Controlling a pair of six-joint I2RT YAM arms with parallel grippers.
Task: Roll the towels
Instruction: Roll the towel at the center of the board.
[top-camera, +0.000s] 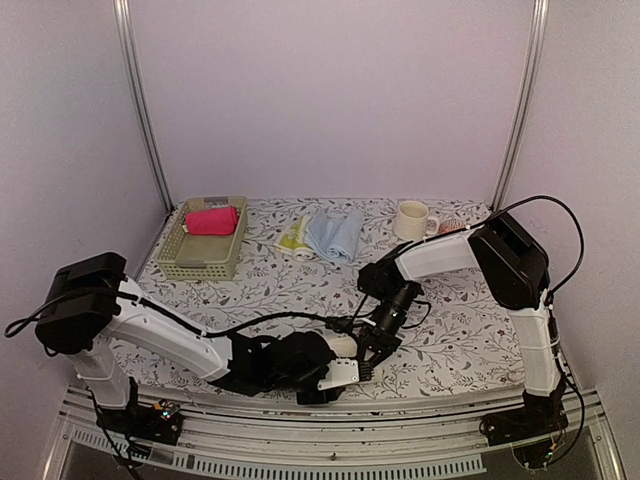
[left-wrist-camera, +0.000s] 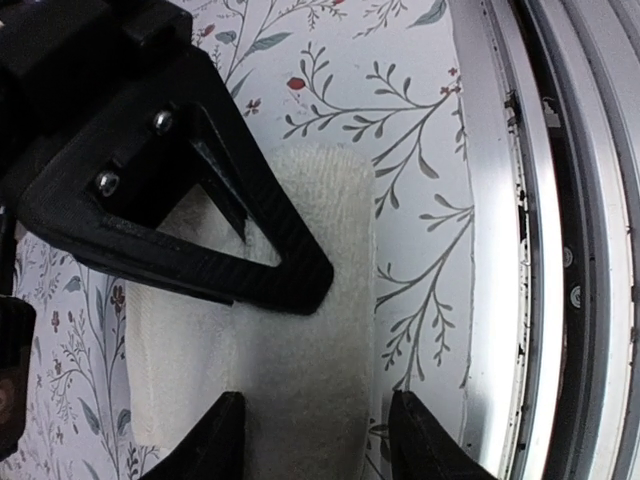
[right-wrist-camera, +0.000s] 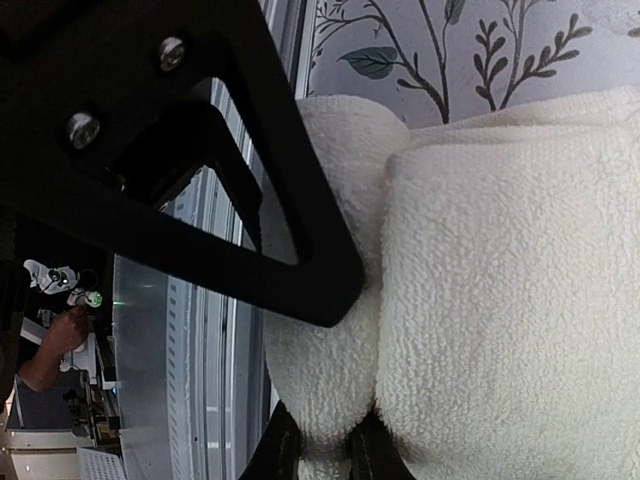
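One cream towel (right-wrist-camera: 480, 300) lies at 6 o'clock on the table (top-camera: 470, 340). The right gripper (right-wrist-camera: 325, 455) pinches its fold, likely anchoring the roll, while the left gripper (left-wrist-camera: 320, 440) straddles it, jaws apart.

Colours on the leaf-patterned table (top-camera: 280, 285)
A cream-white towel (left-wrist-camera: 300, 340), hot pink towel (top-camera: 211, 221), light blue towel (top-camera: 336, 235), pale green basket (top-camera: 200, 262), cream mug (top-camera: 411, 219).

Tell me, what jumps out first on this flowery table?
At the near edge of the table, the right tool pinches a fold of a cream-white towel, while the left tool stands open astride it. At the back left, a hot pink towel lies in a pale green basket.
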